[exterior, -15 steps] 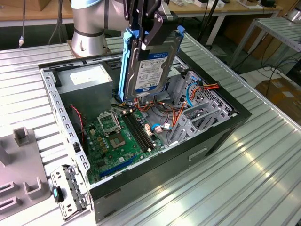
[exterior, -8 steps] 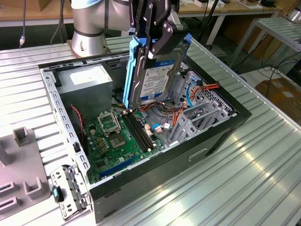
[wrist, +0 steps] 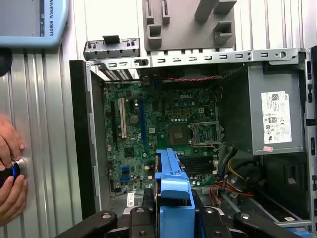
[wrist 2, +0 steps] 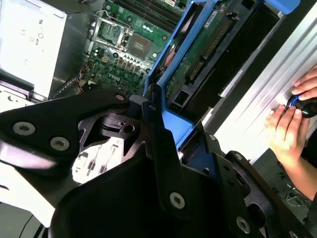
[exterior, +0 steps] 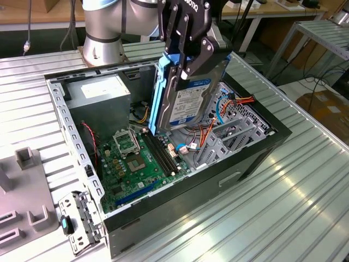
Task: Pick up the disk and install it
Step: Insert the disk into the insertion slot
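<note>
Gripping the disk (exterior: pixel 188 103) at its upper end, the gripper (exterior: pixel 185 68) is clamped tight on it and holds it upright on edge over the open computer case (exterior: pixel 180 202). Its lower end sits just above the motherboard (exterior: pixel 131 164), beside the grey drive cage (exterior: pixel 229 136). Probably rigid, fairly heavy and shock-sensitive; the stiff blue-railed edges look the safest hold, not the exposed circuit side.

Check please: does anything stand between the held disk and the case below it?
Yes, possibly. The claw grips the disk upright above the open case; loose orange and blue cables lie just below it, over the grey cage.
</note>
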Robot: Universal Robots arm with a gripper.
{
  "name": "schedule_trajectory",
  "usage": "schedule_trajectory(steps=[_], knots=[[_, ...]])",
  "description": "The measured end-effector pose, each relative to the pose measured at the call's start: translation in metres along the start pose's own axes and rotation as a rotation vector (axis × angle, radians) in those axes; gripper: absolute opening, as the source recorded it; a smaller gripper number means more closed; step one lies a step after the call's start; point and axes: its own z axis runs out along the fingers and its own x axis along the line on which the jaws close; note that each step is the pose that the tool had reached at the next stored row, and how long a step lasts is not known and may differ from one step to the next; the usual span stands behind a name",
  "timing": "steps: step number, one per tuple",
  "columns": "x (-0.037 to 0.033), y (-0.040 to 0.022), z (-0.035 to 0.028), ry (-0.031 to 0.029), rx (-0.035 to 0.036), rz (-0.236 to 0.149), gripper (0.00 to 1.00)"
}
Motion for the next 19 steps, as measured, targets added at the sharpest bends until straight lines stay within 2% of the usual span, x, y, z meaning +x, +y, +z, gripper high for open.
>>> schedule_trajectory(steps=[11,13,16,19], knots=[[0.0014,-0.0106,0.0013,-0.0004,-0.0002,-0.036,0.37],[0.0023,-0.0139,0.0017,-0.0005,-0.0001,-0.036,0.37],[0.0028,-0.0231,0.0022,-0.0005,-0.0002,-0.035,0.37],[0.0024,-0.0296,0.0023,-0.0004,-0.0002,-0.036,0.37]])
